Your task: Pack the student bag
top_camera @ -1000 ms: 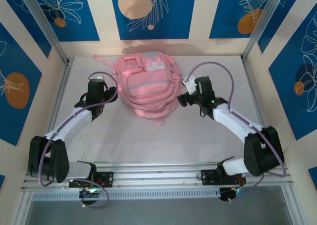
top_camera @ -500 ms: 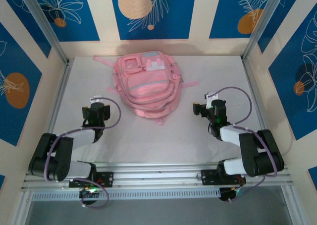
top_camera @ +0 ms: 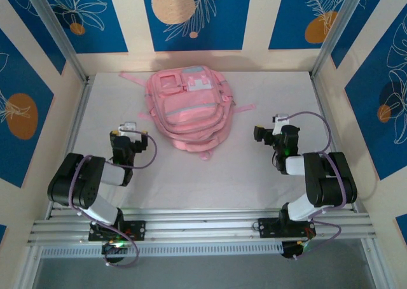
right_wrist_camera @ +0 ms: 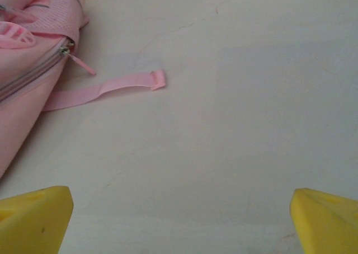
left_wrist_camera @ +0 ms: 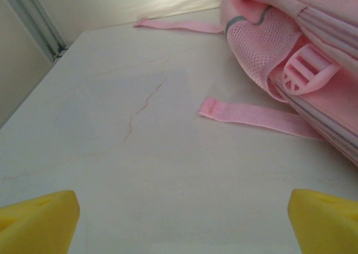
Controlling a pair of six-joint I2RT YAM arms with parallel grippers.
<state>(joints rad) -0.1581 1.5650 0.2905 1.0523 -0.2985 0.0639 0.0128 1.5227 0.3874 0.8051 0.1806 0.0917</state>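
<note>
The student bag (top_camera: 187, 111) lies flat on the white worktop (top_camera: 235, 174), toward the far side and about midway between the two side walls. Its front faces up, with the pockets and pale patches toward the back wall. The bag is pink all over, and its zips look closed as far as the overhead view shows.

Both arms are folded low near their bases, one on each side of the bag and well apart from it. The left fingers (left_wrist_camera: 36, 223) are spread wide: their yellow tips sit at the two bottom corners of the left wrist view with bare worktop between them, grasping nothing. Ahead of them a loose pink strap (left_wrist_camera: 251, 117) trails flat across the worktop from the bag's side. Above it are a mesh side pocket (left_wrist_camera: 251, 41) and a pink plastic buckle (left_wrist_camera: 307, 75). A second thin strap (left_wrist_camera: 179, 24) lies further back, near the wall.

The right fingers (right_wrist_camera: 33, 215) are likewise released, with the yellow tips far apart at the bottom corners of the right wrist view and nothing held. Beyond them, to the left, another flat pink strap end (right_wrist_camera: 112, 86) rests on the worktop. A small zip pull (right_wrist_camera: 84, 66) hangs at the bag's edge just above it.

Blue panels with leaf prints (top_camera: 194, 15) line the walls around the cell.
</note>
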